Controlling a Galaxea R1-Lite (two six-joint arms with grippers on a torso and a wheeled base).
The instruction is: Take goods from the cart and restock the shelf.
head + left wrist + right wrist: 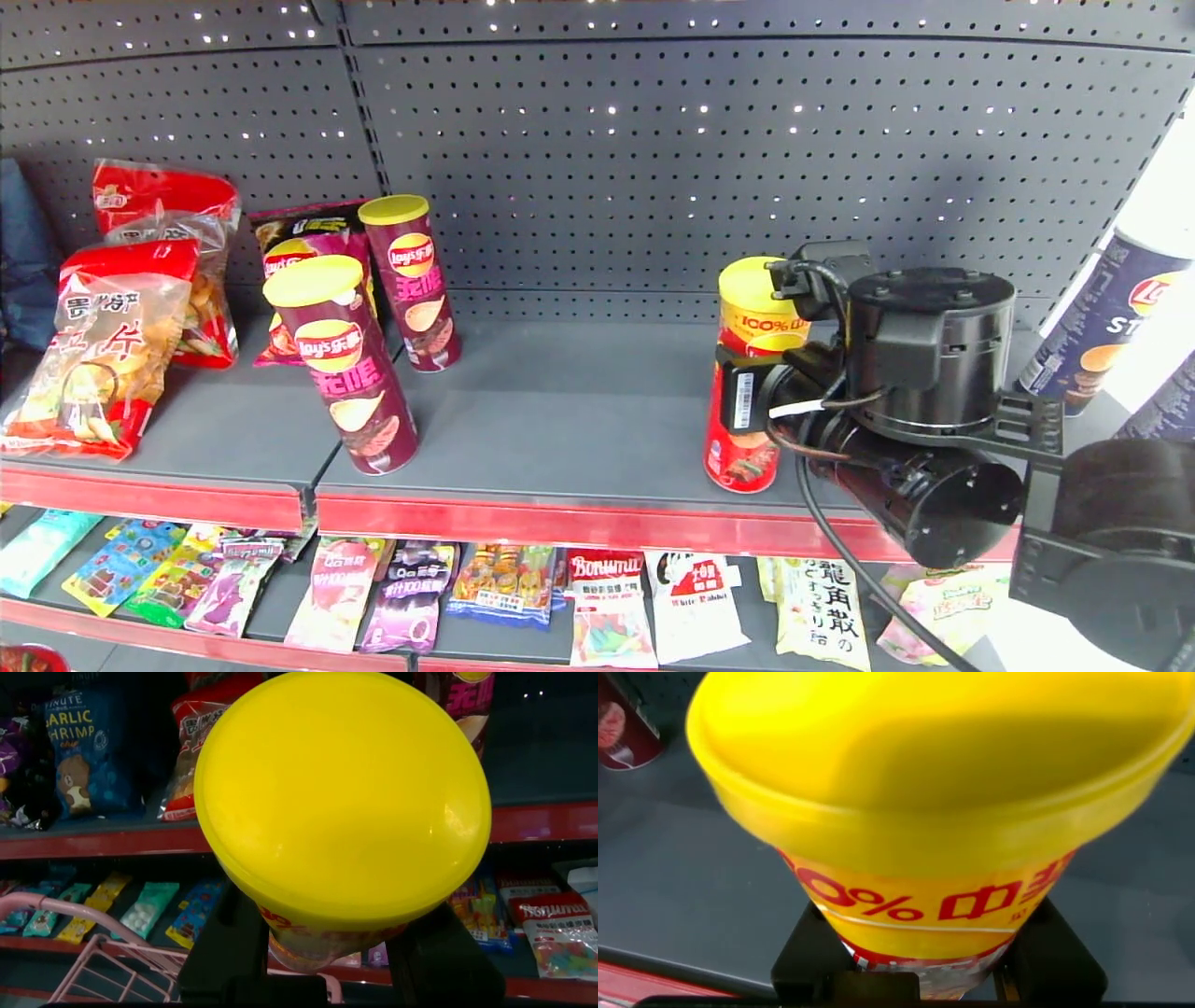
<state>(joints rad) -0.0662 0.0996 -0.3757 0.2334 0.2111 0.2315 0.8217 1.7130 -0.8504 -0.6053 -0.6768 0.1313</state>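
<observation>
A red chip can with a yellow lid (752, 322) stands upright near the front right of the grey upper shelf (579, 411). My right gripper (754, 397) is shut on its middle from the right; its base is at or just above the shelf board. In the right wrist view the same can (934, 793) rises between the dark fingers (817, 952) of my right gripper (938, 971). My left gripper (336, 961) is shut on a second yellow-lidded can (341, 803), held above the pink wire cart (112, 961).
Two maroon chip cans (350, 373) (413, 280) and red snack bags (103, 345) fill the shelf's left part. A dark blue can (1102, 317) stands at the right edge. Small packets (607, 607) lie on the lower shelf. Open shelf board lies between the maroon cans and the held can.
</observation>
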